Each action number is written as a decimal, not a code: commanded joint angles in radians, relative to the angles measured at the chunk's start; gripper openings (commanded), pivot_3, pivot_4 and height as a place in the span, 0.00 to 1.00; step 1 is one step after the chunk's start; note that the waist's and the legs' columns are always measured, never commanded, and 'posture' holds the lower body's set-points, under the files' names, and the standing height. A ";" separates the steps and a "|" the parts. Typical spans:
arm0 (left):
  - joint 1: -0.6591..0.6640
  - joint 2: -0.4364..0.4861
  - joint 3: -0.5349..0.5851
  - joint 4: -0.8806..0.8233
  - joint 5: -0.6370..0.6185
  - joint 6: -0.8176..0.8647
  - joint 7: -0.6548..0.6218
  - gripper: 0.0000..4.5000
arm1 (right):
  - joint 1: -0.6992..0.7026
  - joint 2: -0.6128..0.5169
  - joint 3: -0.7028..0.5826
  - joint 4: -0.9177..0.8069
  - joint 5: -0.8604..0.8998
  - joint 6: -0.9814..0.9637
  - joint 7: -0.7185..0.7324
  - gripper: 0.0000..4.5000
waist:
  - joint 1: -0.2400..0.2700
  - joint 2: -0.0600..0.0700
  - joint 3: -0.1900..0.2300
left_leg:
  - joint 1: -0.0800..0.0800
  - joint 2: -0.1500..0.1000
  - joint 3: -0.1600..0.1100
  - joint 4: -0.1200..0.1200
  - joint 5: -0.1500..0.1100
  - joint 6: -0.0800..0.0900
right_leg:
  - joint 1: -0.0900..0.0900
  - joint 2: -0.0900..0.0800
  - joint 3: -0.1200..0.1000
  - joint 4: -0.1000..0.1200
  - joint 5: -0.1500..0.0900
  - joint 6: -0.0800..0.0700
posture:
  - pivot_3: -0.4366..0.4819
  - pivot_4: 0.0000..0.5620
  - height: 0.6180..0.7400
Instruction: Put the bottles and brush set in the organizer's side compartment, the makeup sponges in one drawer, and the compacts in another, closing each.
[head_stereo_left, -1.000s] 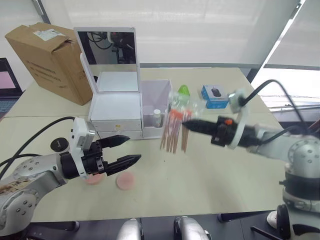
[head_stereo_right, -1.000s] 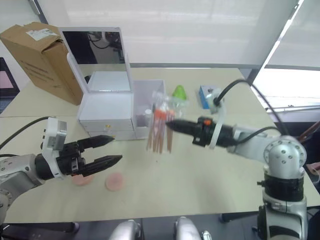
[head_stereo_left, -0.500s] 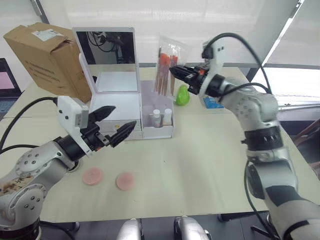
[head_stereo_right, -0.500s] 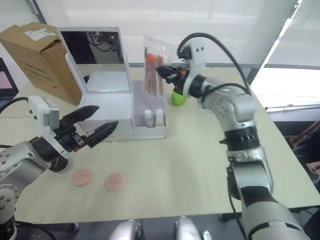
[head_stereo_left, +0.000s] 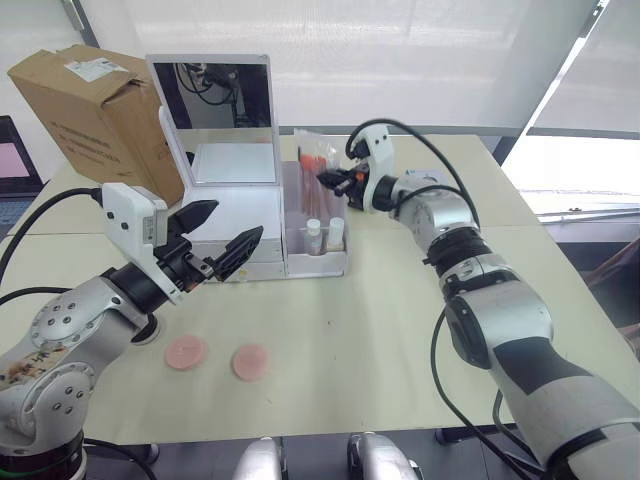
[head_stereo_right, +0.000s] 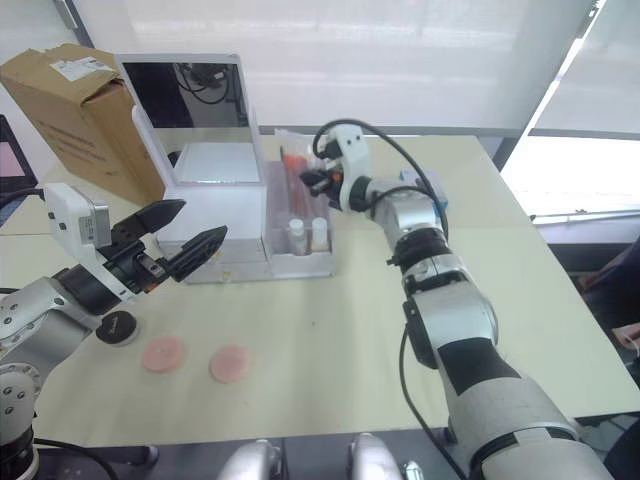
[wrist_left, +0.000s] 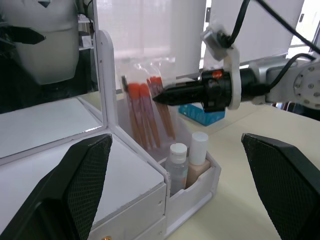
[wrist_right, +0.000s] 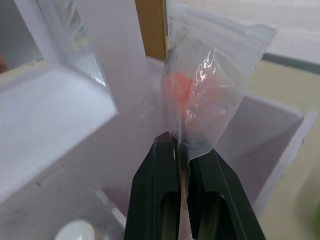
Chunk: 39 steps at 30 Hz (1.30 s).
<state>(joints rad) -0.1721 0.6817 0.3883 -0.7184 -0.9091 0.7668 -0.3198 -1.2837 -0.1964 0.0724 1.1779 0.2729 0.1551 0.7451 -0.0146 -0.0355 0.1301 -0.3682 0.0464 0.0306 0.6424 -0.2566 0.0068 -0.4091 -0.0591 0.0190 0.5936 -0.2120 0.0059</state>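
Upper centre of frame: our right claw (head_stereo_left: 322, 180) pinches brush set (head_stereo_left: 312, 178) over side compartment (head_stereo_left: 318, 222); next lower, release. Left claw (head_stereo_left: 228, 240) wide.

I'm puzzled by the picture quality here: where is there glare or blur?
Left eye view: bright window blinds wash out the background. Right wrist view: the clear bag of the brush set glints with glare, and the organizer looks soft. Left wrist view: the left gripper's fingers loom dark and blurred.

Bright, backlit by glaring windows
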 joint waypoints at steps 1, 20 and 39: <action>-0.008 0.010 0.022 -0.017 -0.009 -0.023 0.003 0.99 | -0.041 0.012 -0.036 0.018 -0.032 -0.050 0.005 0.00 | -0.001 0.000 0.000 | 0.000 0.000 0.000 0.000 0.000 0.000 | 0.000 0.000 0.000 0.000 0.000 0.000 | 0.48 0.27 1.00; -0.024 0.001 0.002 -0.004 -0.031 -0.018 0.007 1.00 | -0.134 -0.036 -0.162 -0.003 -0.083 -0.059 -0.030 0.99 | -0.002 0.002 0.001 | 0.001 0.000 -0.001 0.000 0.000 0.000 | 0.001 0.000 -0.001 0.000 0.000 0.000 | 0.48 0.27 1.00; 0.002 0.003 0.006 -0.002 -0.037 -0.026 -0.003 1.00 | 0.083 -0.061 -0.079 -0.539 -0.048 0.285 0.146 0.65 | -0.002 0.001 0.001 | 0.002 0.000 -0.001 0.000 0.000 0.000 | 0.003 0.000 -0.001 0.000 0.003 0.006 | 0.48 0.27 1.00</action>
<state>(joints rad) -0.1665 0.6812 0.3762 -0.6986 -0.9390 0.7668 -0.3190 -1.2103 -0.2644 -0.0295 0.7398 0.2115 0.3748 0.8869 -0.0165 -0.0341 0.1310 -0.3651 0.0468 0.0295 0.6424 -0.2566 0.0068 -0.4063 -0.0586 0.0178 0.5940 -0.2088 0.0119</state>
